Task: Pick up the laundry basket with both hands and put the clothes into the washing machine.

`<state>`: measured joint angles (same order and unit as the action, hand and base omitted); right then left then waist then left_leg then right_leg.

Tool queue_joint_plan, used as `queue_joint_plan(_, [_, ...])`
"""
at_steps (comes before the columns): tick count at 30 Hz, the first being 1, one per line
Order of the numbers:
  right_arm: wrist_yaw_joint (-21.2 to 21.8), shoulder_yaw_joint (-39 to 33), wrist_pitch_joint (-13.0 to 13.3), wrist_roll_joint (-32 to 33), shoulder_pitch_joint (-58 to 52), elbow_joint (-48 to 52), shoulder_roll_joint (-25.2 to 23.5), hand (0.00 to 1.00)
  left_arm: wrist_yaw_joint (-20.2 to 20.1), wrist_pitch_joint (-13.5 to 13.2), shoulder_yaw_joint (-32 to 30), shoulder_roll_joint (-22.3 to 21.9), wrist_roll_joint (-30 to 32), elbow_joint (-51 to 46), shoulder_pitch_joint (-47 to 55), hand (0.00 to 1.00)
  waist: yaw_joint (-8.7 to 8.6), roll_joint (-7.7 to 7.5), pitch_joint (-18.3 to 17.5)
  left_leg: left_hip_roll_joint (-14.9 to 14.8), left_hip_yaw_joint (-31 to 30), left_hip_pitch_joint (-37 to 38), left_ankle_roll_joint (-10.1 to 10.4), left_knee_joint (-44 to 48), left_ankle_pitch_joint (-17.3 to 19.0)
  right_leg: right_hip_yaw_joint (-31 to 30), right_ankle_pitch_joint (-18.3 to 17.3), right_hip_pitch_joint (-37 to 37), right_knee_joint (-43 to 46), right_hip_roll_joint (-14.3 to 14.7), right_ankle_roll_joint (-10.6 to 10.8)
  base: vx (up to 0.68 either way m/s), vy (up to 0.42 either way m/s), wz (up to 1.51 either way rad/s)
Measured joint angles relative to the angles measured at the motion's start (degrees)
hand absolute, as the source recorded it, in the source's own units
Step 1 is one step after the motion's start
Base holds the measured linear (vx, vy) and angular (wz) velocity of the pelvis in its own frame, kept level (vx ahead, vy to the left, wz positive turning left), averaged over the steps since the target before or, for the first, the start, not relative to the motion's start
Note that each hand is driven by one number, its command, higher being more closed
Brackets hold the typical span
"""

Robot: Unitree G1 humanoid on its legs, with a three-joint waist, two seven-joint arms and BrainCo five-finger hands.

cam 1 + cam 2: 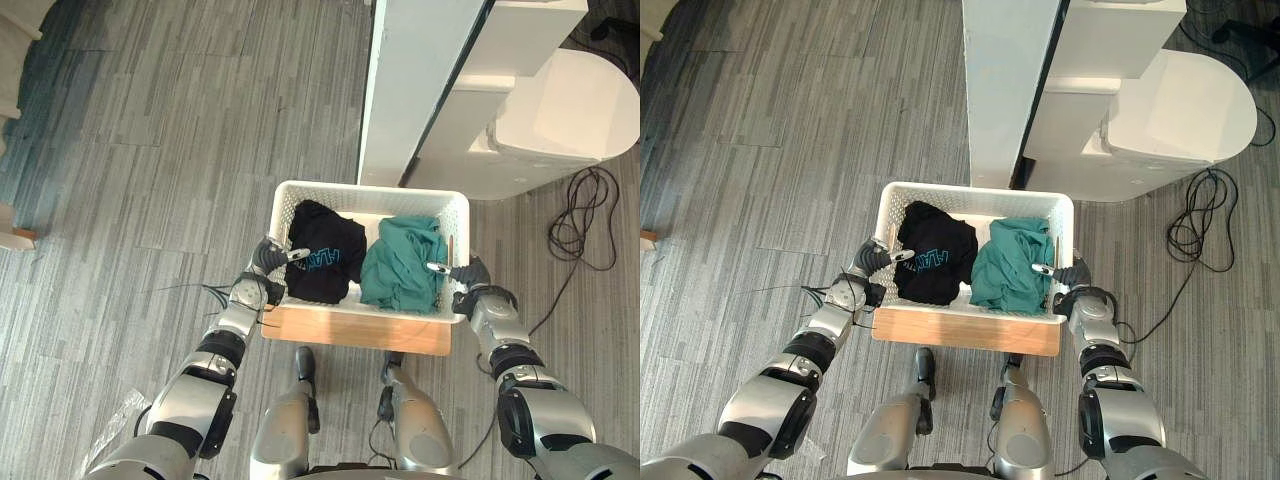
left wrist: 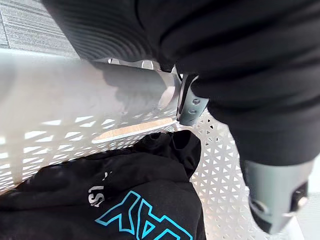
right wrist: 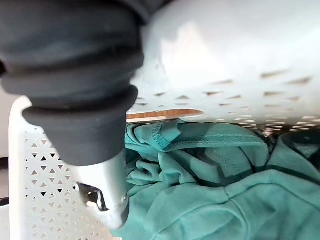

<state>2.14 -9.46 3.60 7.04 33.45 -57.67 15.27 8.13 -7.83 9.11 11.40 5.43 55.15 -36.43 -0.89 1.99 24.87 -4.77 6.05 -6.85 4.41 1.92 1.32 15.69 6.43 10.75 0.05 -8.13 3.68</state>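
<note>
The left hand (image 1: pixel 268 257) gripped the left rim of the white laundry basket (image 1: pixel 370 190) - its thumb (image 2: pixel 270 195) hooked over the rim and hung inside the perforated wall, the dark ribbed cover against the outside. The basket sat on a wooden surface (image 1: pixel 350 332) whose near edge showed just below it, on the grey plank floor (image 1: pixel 150 150). Inside, a black garment (image 1: pixel 322 250) with a teal print filled the left half, and a teal garment (image 1: pixel 402 262) lay bunched in the right half, the two touching in the middle. The right hand (image 1: pixel 468 272) clamped the right rim the same way - thumb (image 3: pixel 102 185) inside, beside the teal cloth. Just beyond the basket's far rim stood a tall white panel (image 1: pixel 410 80), and at the far right the washing machine (image 1: pixel 560 105).
</note>
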Motion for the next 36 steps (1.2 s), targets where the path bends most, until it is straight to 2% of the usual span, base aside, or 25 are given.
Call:
queue_joint_plan(4, [0.34,0.52,0.17,0.28,0.28,0.07,0.23,0.00,0.77,0.10,0.00,0.22,1.02,0.11,-0.95,0.00,0.05,-0.29,0.16,-0.08,0.48,-0.41,0.34,-0.10,-0.26,-0.14,0.05,0.59,0.11,0.29,-0.07,0.00,0.000,0.00])
queue_joint_plan(9, [0.49,1.25,0.29,0.13,0.62,0.08,0.16,0.00,0.77,1.36,0.88,1.96,7.06,0.19,-2.53,0.00,-0.14,-0.85,0.40,0.11,0.68,-0.37,0.28,-0.15,-0.30,-0.90,0.82,0.66,-0.43,0.32,-0.09,0.02,0.003,-0.05])
queue_joint_plan(14, [0.42,1.60,0.35,0.17,0.85,0.05,0.35,0.00,1.21,0.98,1.85,2.31,3.97,-0.36,-2.89,0.00,-0.59,-1.01,0.49,0.71,0.69,-0.39,0.23,-0.20,-0.33,-1.31,1.04,0.81,-0.43,-0.05,0.23,0.00,0.000,0.00])
queue_joint_plan(17, [0.33,1.65,0.56,0.46,-0.03,0.87,0.43,0.00,2.18,1.34,2.73,2.22,-1.95,-7.41,0.17,0.00,-0.89,-1.08,0.53,0.90,0.58,-0.63,0.19,-0.23,-0.35,-1.35,1.13,1.03,-0.44,-0.30,0.35,0.00,0.004,0.01])
queue_joint_plan(22, [0.34,1.15,2.45,1.90,-5.23,4.89,0.88,0.00,2.24,1.38,3.31,1.79,-5.53,-25.15,8.57,0.00,-0.86,-1.08,0.53,0.93,-0.75,-1.44,0.19,-0.20,-0.36,0.05,1.13,1.00,-0.63,-0.76,0.36,0.04,0.016,0.12])
queue_joint_plan(26, [0.37,-0.46,2.92,1.99,-8.32,5.64,1.17,0.00,1.84,0.73,3.39,0.67,-8.27,-38.01,13.95,0.00,-0.37,-1.06,0.47,1.13,-1.12,-1.42,0.19,-0.02,-0.36,0.43,1.13,0.42,-1.13,-0.88,0.35,0.03,0.014,0.06])
queue_joint_plan(30, [0.37,-1.32,2.98,2.00,-10.20,6.23,1.13,0.00,1.84,-1.45,3.03,-1.02,-10.28,-42.36,15.27,0.00,0.21,-0.82,0.34,1.15,-1.09,-1.42,0.19,0.03,-0.36,0.37,1.14,0.39,-1.29,-0.82,0.34,0.00,0.000,0.00])
queue_joint_plan(36, [0.65,-1.22,3.73,1.99,-11.25,6.30,0.56,0.00,1.96,-2.10,1.91,-3.29,-10.20,-43.29,15.49,0.00,0.22,-0.72,0.25,1.12,-1.04,-1.42,0.19,0.12,-0.36,0.20,1.20,0.40,-1.32,-0.54,0.25,0.00,0.000,0.00])
